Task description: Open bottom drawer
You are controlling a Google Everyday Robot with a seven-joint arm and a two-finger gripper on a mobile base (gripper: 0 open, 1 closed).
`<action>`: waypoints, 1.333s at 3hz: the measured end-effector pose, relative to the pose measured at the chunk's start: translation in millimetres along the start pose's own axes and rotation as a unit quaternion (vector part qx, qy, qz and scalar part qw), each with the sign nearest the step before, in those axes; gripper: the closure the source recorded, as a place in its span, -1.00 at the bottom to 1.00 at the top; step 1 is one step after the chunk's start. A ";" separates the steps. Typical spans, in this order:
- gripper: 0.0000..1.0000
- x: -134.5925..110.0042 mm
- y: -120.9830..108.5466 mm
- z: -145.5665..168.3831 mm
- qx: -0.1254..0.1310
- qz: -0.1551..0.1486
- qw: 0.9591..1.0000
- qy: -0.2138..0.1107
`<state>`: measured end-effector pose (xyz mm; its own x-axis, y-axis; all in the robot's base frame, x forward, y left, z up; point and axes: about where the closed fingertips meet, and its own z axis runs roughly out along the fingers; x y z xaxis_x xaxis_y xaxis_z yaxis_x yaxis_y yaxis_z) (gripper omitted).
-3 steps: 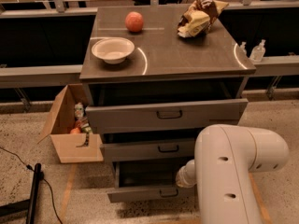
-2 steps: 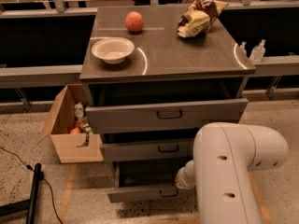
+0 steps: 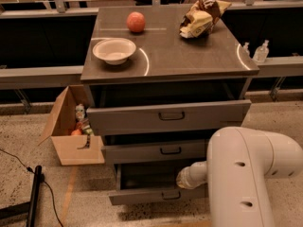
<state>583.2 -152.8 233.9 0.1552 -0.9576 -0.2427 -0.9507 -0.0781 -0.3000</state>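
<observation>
bottom drawer (image 3: pixel 142 196) sits lowest in the cabinet, front standing out past the middle drawer (image 3: pixel 137 152) above it. the white arm (image 3: pixel 246 174) reaches to near its middle, jaws down there, wide or narrow i can't tell.

Dim, warm light falls from above. Bright glare arcs streak the worktop (image 3: pixel 189 56). The open drawer cavities lie in deep shadow, the pale end effector (image 3: pixel 183 178) at the bottom drawer (image 3: pixel 156 195), near right.
</observation>
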 end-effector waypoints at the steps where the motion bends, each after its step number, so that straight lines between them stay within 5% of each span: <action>1: 1.00 2.5 -9.3 -2.2 0.012 0.015 1.000 -0.011; 4: 1.00 15.1 -37.6 42.3 -0.001 0.035 0.999 -0.018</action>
<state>632.7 -152.7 202.5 0.0984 -0.9504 -0.2950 -0.9600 -0.0126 -0.2798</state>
